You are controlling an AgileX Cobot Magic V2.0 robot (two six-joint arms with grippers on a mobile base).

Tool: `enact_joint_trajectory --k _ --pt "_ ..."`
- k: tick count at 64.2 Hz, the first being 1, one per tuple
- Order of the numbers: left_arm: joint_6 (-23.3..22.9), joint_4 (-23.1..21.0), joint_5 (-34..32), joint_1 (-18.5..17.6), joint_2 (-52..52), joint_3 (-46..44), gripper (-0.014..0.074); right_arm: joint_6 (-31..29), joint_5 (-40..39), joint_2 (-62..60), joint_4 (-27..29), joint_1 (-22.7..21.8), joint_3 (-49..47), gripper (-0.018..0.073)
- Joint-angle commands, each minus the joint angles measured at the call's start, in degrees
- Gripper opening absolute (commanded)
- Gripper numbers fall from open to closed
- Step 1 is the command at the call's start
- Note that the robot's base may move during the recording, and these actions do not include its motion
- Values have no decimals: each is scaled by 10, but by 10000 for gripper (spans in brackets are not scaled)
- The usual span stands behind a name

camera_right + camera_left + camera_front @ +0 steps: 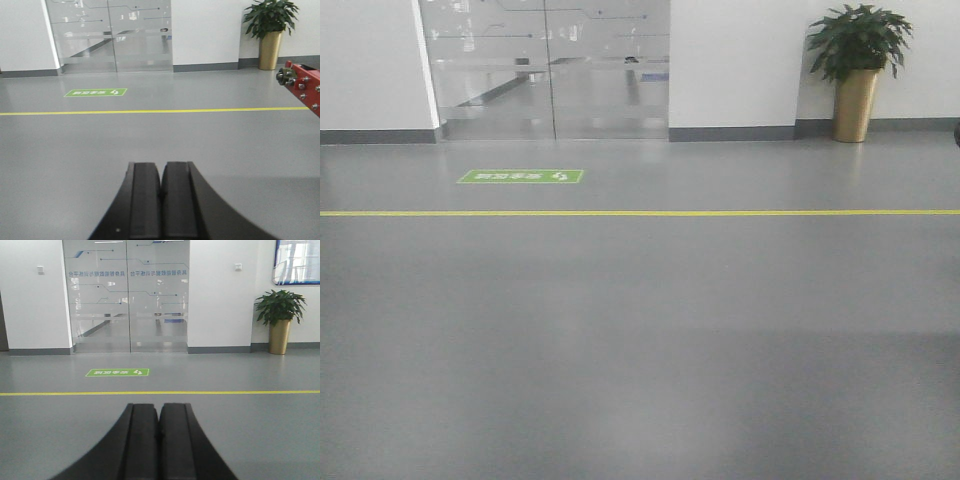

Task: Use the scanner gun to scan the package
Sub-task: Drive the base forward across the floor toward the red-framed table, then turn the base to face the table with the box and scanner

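A: Smooth and softly glossy across the grey floor, with faint reflections toward its far edge, below the clear glass double doors with frosted bands.
B: Matt on the white painted wall. Polished, brassy metal on the tall gold planter.
A: Matt black plastic, by the look, on the left gripper and right gripper.
B: Painted metal with bare steel bolts on the red bracket.
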Motion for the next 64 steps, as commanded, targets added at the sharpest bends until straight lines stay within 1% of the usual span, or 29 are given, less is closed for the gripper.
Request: enact_joint_trajectory --k 1,64 --pt "-4 -1 -9 -4 -2 -2 -111 0 -12 -2 0 1 -1 -153" --pt "-4 -1 -9 -4 -2 -2 -111 0 -12 -2 0 1 -1 -153"
